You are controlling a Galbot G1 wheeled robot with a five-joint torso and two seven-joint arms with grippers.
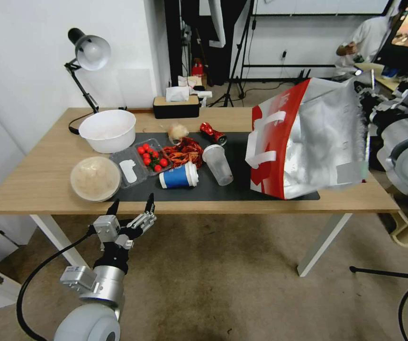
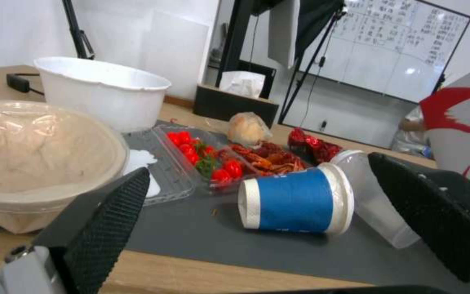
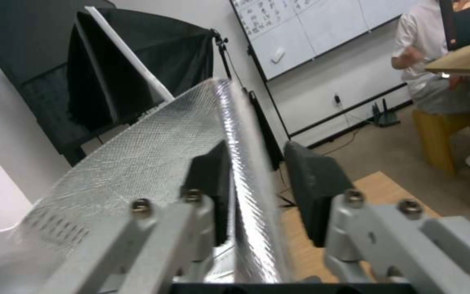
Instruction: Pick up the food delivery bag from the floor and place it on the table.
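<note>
Resting on the right end of the table point(image 1: 38, 189), the food delivery bag point(image 1: 303, 142) stands over the dark mat's edge at right centre of the head view, foil mouth tipped toward the right gripper point(image 3: 257, 200). The right wrist view adds what the head view hides — the foil rim runs between the jaws, one pad touching, the other just off it. Low left, below the table edge, the left gripper point(image 1: 131, 207) hangs wide open and empty — its own camera faces a tipped blue cup point(image 2: 295, 202).
</note>
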